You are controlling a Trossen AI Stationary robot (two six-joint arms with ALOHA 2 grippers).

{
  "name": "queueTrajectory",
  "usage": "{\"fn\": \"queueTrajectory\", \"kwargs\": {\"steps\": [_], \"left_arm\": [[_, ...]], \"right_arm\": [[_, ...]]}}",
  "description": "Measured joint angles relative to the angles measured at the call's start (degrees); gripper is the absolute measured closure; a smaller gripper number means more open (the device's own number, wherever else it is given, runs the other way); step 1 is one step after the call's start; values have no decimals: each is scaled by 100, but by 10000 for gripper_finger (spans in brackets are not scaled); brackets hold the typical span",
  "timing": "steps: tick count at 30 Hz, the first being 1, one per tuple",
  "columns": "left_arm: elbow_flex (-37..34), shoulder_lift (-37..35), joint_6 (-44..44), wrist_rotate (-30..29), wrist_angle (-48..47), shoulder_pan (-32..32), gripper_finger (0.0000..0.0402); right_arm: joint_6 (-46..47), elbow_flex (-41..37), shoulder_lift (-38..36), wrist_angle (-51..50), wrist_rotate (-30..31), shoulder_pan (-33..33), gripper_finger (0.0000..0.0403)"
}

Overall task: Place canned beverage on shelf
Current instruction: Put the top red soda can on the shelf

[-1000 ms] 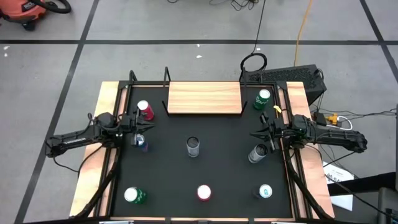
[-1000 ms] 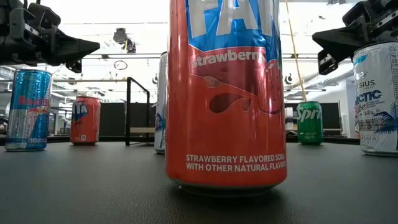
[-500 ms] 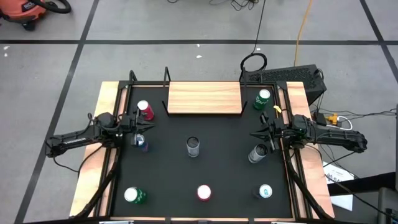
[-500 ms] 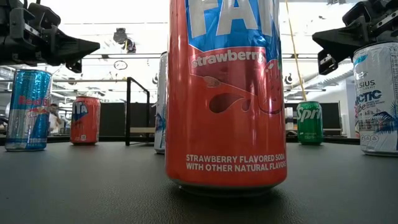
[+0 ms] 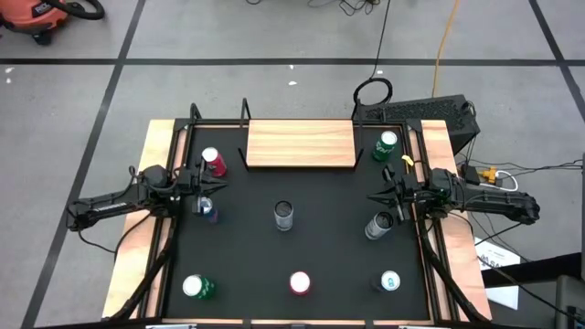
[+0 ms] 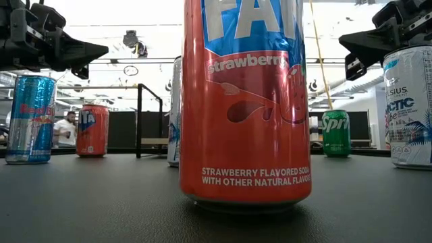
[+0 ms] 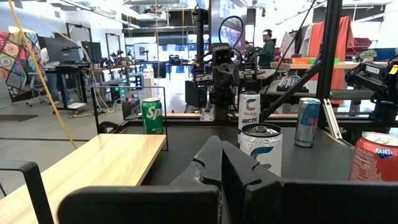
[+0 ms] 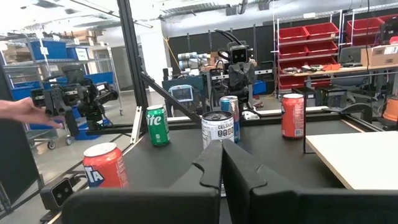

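The light wooden shelf (image 5: pixel 300 143) stands at the table's far middle, nothing on it; it also shows in the left wrist view (image 7: pixel 81 163). Several cans stand upright on the black tabletop: a red one (image 5: pixel 212 162), a blue one (image 5: pixel 206 208), a silver one (image 5: pixel 283 215) at the centre, a green one (image 5: pixel 386 144) and a white one (image 5: pixel 378 225). My left gripper (image 5: pixel 218 179) hovers shut between the red and blue cans, above them. My right gripper (image 5: pixel 373 196) hovers shut near the white can's top. Both touch nothing.
Three more cans stand along the near edge: green (image 5: pixel 196 287), red (image 5: pixel 299 283), which fills the low view (image 6: pixel 246 101), and teal (image 5: pixel 389 281). Black rod brackets (image 5: pixel 245 137) rise at the shelf's ends. A person's hand (image 8: pixel 25 112) shows beyond the table.
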Motion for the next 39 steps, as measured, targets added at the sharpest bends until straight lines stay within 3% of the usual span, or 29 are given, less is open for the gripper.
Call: {"fn": "queueTrajectory", "kwargs": {"steps": [4, 10, 19, 27, 33, 36, 39], "left_arm": [[1, 1, 1, -90, 1, 0, 402], [0, 1, 2, -732, 55, 1, 402], [1, 0, -4, -770, 59, 2, 402], [0, 0, -1655, -652, 67, 0, 402], [0, 0, -2639, -634, 216, 0, 402], [9, -1, -2597, -664, 382, 2, 402], [191, 52, -2184, -615, -61, 0, 402]], "right_arm": [[242, 0, 0, 22, 31, 2, 403], [620, 0, 20, 664, 646, 0, 403], [1054, 0, 76, 688, 1142, 0, 403], [2085, 0, 105, 683, 2103, 0, 403], [3021, 0, 109, 761, 2405, 0, 403], [3361, 2, 117, 924, 2671, 0, 403], [3358, 92, 152, 944, 2922, -2, 403]]}}
